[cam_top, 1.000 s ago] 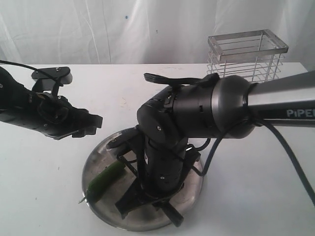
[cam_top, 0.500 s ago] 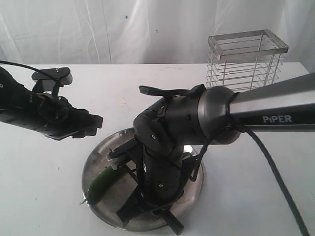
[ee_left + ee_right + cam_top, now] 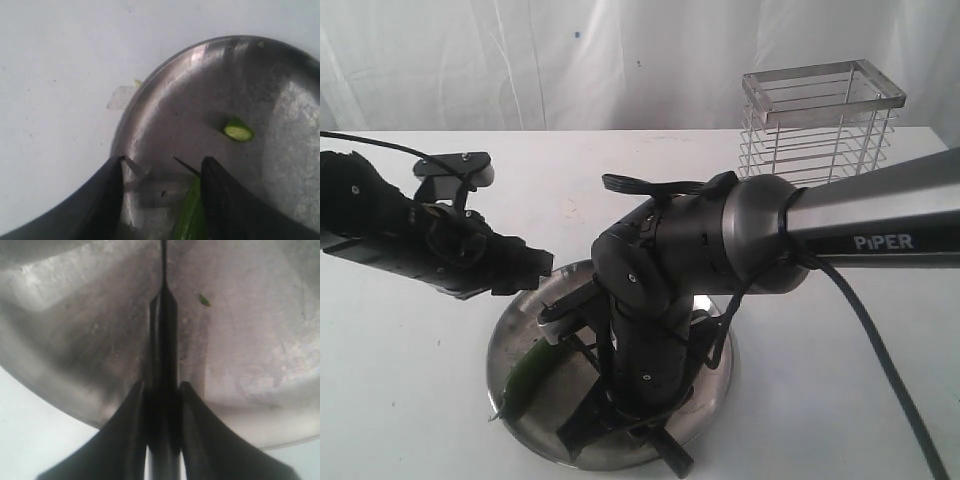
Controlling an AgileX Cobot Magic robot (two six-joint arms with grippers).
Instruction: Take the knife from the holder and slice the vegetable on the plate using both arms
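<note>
The steel plate (image 3: 506, 335) lies at the front of the table under my right arm (image 3: 660, 260). On its left part lies the green vegetable (image 3: 525, 375). A cut green slice (image 3: 238, 130) sits apart from it. My right gripper (image 3: 162, 385) points down at the plate (image 3: 75, 315) and is shut on the black knife (image 3: 164, 330), seen edge-on. My left gripper (image 3: 535, 265) hovers open over the plate's left rim. In the left wrist view the vegetable (image 3: 190, 220) lies against one finger (image 3: 220, 200), a thin dark point at its end. The wire holder (image 3: 820, 115) stands empty at the back right.
White table all around the plate, white curtain behind. The right arm's cable (image 3: 880, 340) trails off to the right. A small green scrap (image 3: 204, 300) lies on the plate, and a pale scrap (image 3: 120, 97) on the table just outside the rim.
My left gripper has moved right, from beside the plate to over its left rim. The right arm moved down a second ago and has since stayed put.
</note>
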